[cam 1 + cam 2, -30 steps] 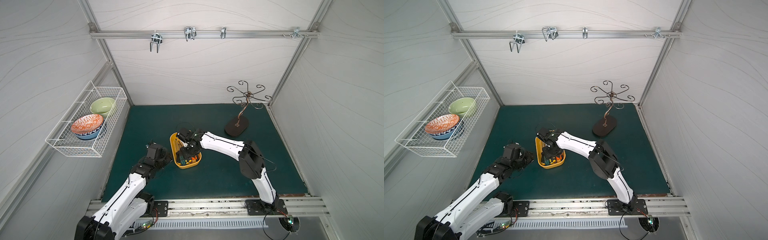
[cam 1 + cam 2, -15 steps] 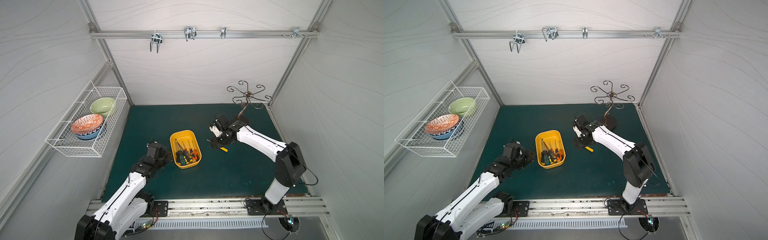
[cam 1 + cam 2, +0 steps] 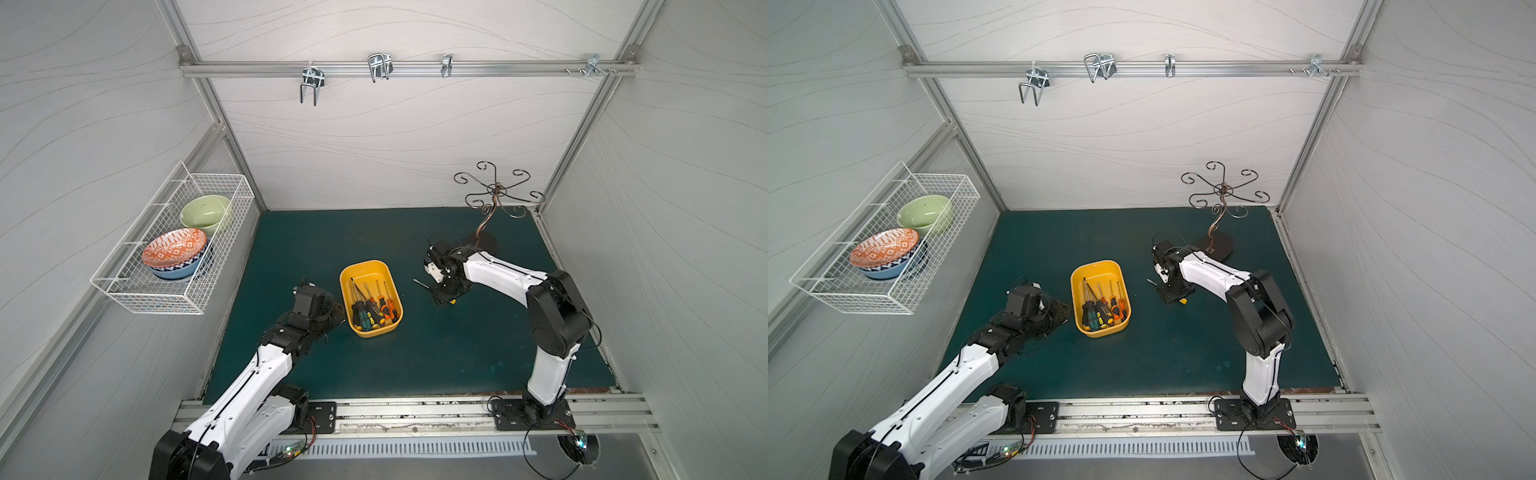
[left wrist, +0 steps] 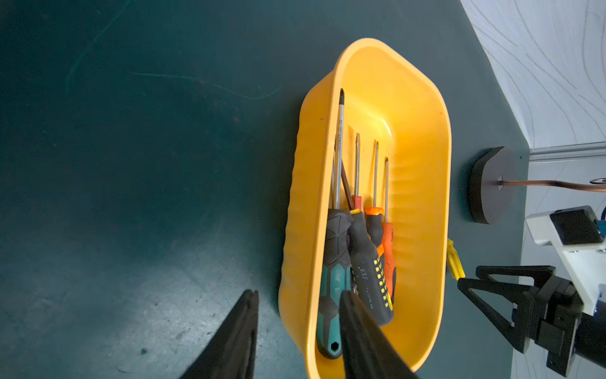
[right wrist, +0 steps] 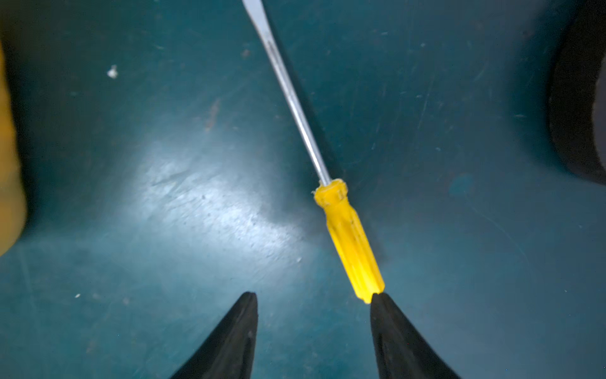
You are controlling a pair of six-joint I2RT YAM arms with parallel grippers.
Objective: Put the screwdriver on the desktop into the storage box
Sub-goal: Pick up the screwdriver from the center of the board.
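Left end effector (image 4: 297, 293), half-spread, empty, straddles a wall of the shallow yellow plastic storage box (image 3: 376, 330); the yellow-handled steel screwdriver (image 5: 347, 239) lies on the dark teal counter (image 3: 415, 365), shaft boxward, butt at the nearer right end effector (image 5: 314, 294), half-spread, empty.

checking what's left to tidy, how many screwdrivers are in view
6. Five lie overlapping in the storage box, so another may be hidden there; one yellow-handled screwdriver lies on the desktop, just in front of the right gripper.
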